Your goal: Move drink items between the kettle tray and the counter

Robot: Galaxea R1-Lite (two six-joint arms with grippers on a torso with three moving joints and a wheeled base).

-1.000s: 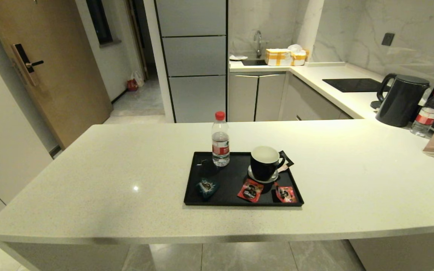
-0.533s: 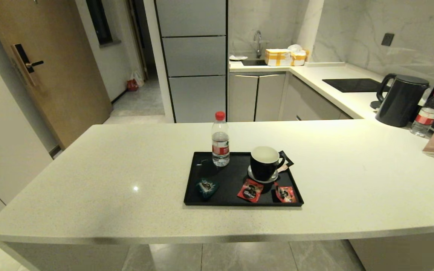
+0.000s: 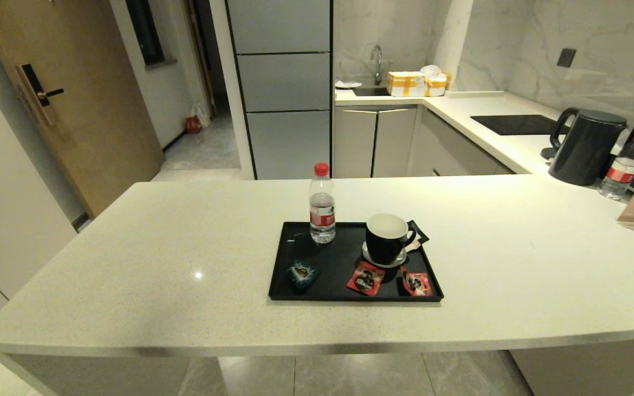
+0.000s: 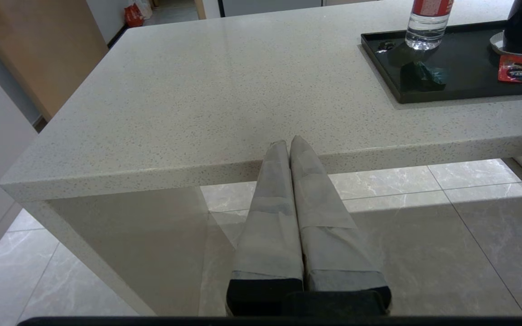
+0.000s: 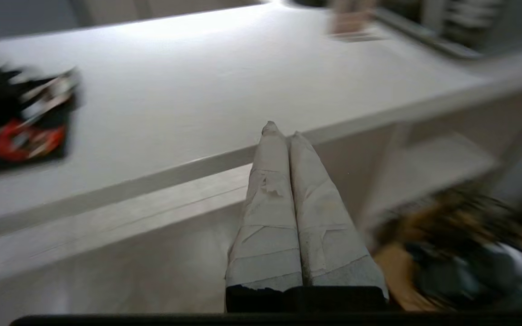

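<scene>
- Your black mug (image 3: 386, 238) is sitting on a small saucer (image 3: 384, 258) on the black tray (image 3: 289, 290), which is lying on the pale counter (image 3: 185, 242).
- Two red sachets (image 3: 366, 278) are lying on the tray just in front of the mug, with a teal sachet (image 3: 301, 273) and a water bottle (image 3: 322, 204) more to the left.
- Your left gripper (image 4: 289, 144) is hanging below the counter's edge, fingers pressed together, holding nothing.
- Your right gripper (image 5: 281, 132) is moving low by the edge too, fingers together and empty.
</scene>
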